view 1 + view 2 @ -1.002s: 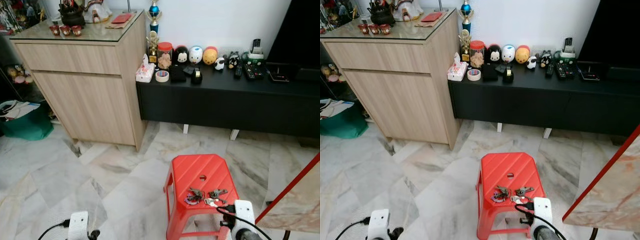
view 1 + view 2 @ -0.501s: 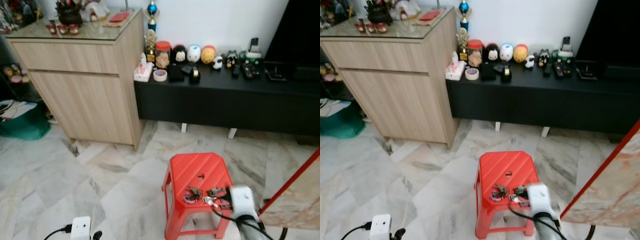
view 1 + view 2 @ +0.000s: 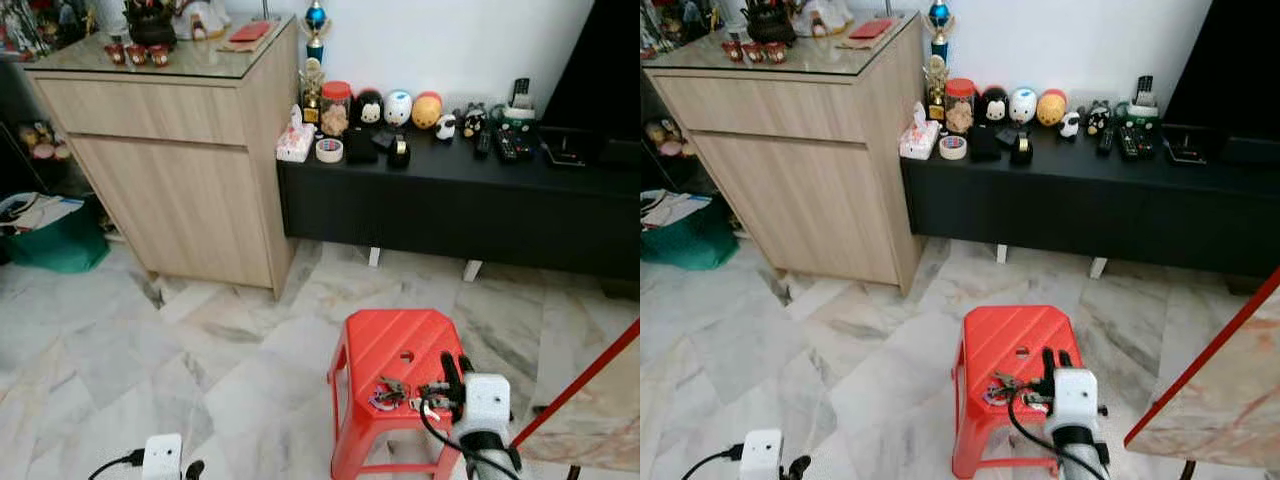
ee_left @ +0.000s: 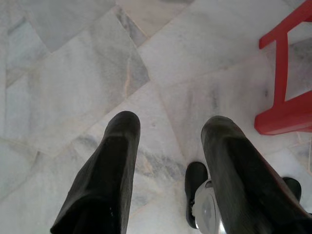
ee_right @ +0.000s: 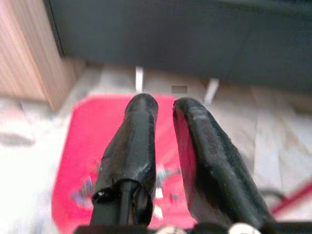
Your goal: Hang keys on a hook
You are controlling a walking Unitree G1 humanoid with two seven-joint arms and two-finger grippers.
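Several keys (image 3: 400, 392) lie in small bunches on the near half of a red plastic stool (image 3: 390, 340) standing on the marble floor. My right gripper (image 3: 1056, 358) hovers over the stool's near right part, just above and beside the keys, with its fingers close together and nothing between them. In the right wrist view the two black fingers (image 5: 141, 131) point across the red stool (image 5: 83, 136), and the keys (image 5: 163, 176) are a blur beneath them. My left gripper (image 4: 170, 124) hangs low over bare floor left of the stool, open and empty.
A wooden cabinet (image 3: 180, 150) stands at the back left, and a low black console (image 3: 450, 200) with jars, toys and remotes runs along the wall. A green bin (image 3: 55, 245) sits far left. A red-edged marble slab (image 3: 590, 390) leans at the right.
My right arm has swung forward, so the gripper now points over the stool above the keys. The camera shifted slightly. The keys have not moved.
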